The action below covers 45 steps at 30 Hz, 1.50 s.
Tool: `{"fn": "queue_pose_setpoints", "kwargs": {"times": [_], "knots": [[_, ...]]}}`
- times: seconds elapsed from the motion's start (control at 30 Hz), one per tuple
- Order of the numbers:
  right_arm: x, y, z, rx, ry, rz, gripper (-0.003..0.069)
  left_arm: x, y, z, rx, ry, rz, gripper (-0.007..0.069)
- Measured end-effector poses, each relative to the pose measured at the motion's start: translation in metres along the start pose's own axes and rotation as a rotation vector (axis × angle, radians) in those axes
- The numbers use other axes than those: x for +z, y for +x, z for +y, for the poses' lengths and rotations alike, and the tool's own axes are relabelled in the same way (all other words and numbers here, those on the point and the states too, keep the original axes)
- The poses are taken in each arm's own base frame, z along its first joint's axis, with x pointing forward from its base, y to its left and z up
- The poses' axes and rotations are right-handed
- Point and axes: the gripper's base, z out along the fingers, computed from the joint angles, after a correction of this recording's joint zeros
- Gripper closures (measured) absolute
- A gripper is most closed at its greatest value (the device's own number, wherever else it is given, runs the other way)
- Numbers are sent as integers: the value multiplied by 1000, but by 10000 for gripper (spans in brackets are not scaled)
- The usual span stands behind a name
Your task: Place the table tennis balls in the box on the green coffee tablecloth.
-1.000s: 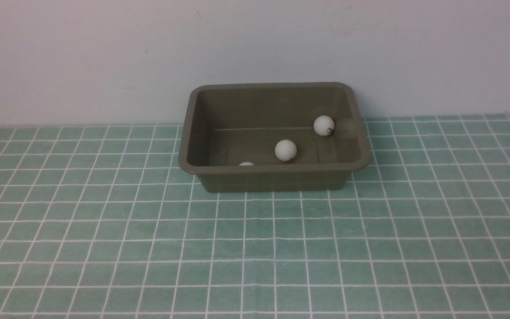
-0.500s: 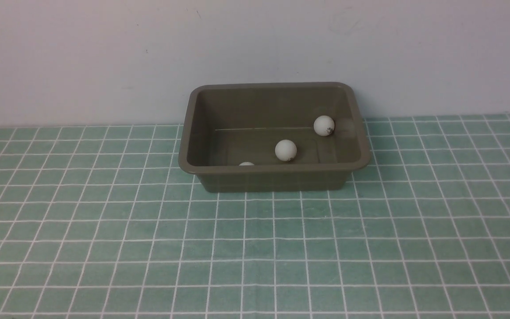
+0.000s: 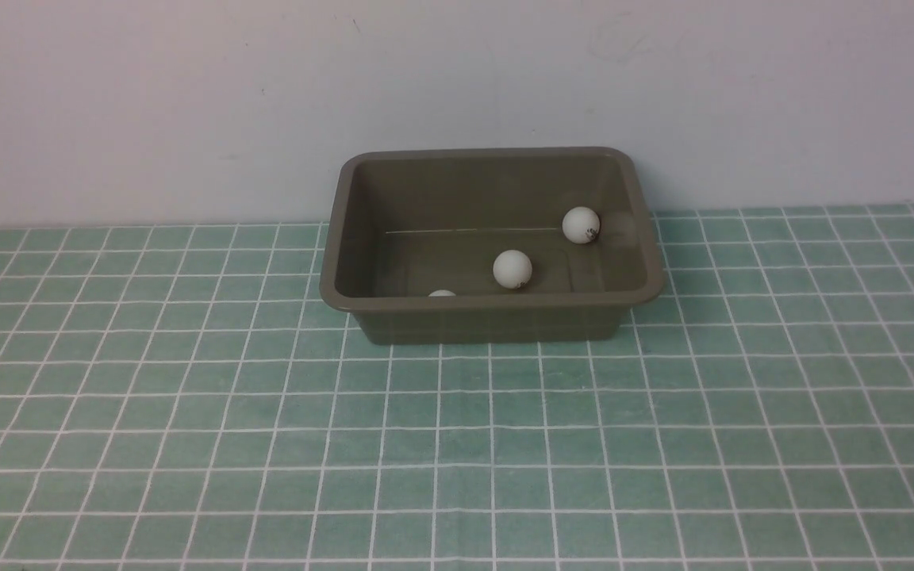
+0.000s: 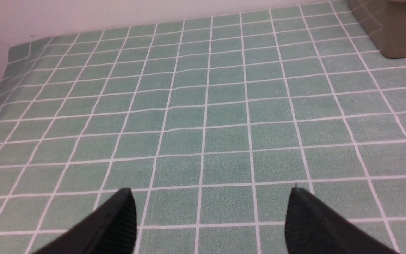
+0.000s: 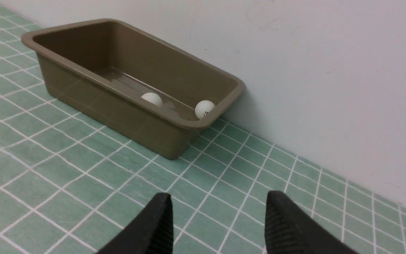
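Note:
The olive-brown box [image 3: 489, 311] stands on the green checked tablecloth [image 3: 457, 444] against the back wall. Three white table tennis balls lie inside it: one at the right back [image 3: 581, 224], one in the middle [image 3: 512, 269], one mostly hidden behind the near wall [image 3: 441, 293]. Neither gripper shows in the front view. My left gripper [image 4: 210, 192] is open and empty over bare cloth, with a corner of the box [image 4: 397, 31] far off. My right gripper [image 5: 219, 197] is open and empty, apart from the box [image 5: 118, 106]; two balls [image 5: 152, 98] [image 5: 204, 108] show in that view.
A plain pale wall [image 3: 457, 95] rises right behind the box. The cloth's left edge [image 4: 9, 56] shows in the left wrist view.

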Motion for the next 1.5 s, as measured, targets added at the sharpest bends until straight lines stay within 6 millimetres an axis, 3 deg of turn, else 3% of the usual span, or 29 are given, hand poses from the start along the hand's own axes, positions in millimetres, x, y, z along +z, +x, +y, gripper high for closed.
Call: {"fn": "queue_pose_setpoints", "kwargs": {"times": [0.17,0.33,0.83,1.5], "knots": [[-9,14,2,68,49,-52,323,0,0,0,0,0,0,114],[-6,36,2,165,144,38,323,0,0,0,0,0,-1,114],[-5,61,2,246,253,194,323,0,0,0,0,0,-1,114],[-4,60,1,264,262,152,323,0,0,0,-1,0,-1,114]]}}
